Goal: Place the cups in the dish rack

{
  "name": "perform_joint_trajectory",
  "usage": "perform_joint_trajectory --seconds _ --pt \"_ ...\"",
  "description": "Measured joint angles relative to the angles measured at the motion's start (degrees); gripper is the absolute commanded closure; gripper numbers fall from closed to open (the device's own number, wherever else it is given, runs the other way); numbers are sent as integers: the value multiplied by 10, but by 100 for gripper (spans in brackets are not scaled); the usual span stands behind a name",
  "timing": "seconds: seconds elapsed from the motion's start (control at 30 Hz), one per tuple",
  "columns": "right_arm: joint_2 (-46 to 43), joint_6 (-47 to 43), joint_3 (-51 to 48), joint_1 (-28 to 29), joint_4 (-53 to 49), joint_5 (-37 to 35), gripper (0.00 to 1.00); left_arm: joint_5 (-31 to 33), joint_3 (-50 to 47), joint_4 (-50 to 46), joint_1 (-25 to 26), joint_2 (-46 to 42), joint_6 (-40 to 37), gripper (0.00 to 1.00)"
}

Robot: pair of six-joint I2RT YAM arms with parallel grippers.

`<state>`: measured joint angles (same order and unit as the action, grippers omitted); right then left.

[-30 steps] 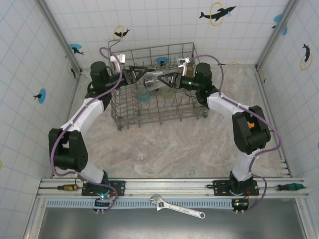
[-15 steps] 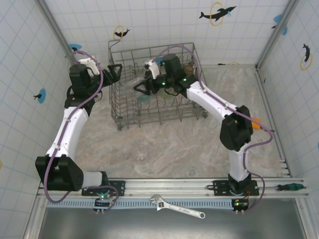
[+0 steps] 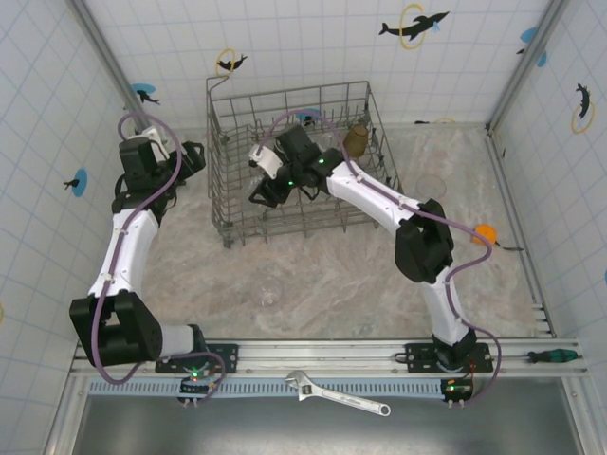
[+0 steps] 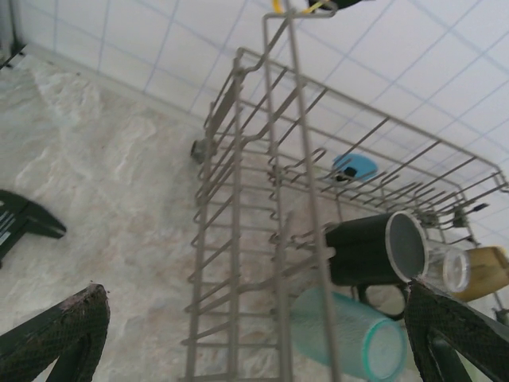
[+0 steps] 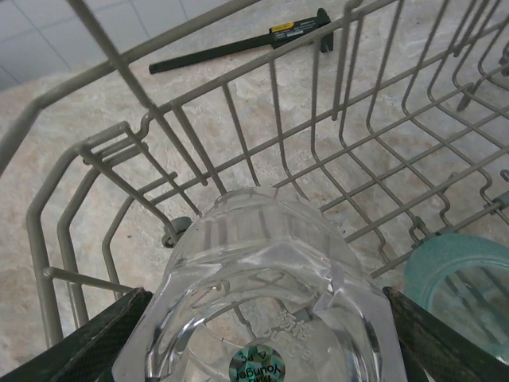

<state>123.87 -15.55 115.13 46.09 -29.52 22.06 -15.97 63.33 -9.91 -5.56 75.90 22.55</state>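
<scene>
The right fingers [image 5: 83, 350] grip a clear glass [image 5: 262, 302] low inside the rack [image 3: 303, 220], beside a teal cup [image 5: 457, 278]. The left fingers [image 4: 60, 330] are spread wide and empty, just outside the rack's left wall. A second glass [image 3: 270, 292] stands on the worktop [image 3: 360, 275].

1. One dish rack [image 3: 285, 93]
2. One black mug [image 4: 366, 251]
3. One teal cup [image 4: 346, 336]
4. One amber tumbler [image 4: 487, 269]
5. At least three clear glasses [image 5: 262, 302], [image 4: 447, 267], [image 3: 269, 292]
6. One orange round object [image 3: 486, 232]
7. One wrench [image 3: 337, 393]
</scene>
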Motion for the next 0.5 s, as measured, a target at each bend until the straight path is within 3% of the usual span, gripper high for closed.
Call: perform_joint_trajectory --seconds 0.5 --pt "64 -86 80 48 -5 -37 60 -11 -63 10 -58 7 -16 3"
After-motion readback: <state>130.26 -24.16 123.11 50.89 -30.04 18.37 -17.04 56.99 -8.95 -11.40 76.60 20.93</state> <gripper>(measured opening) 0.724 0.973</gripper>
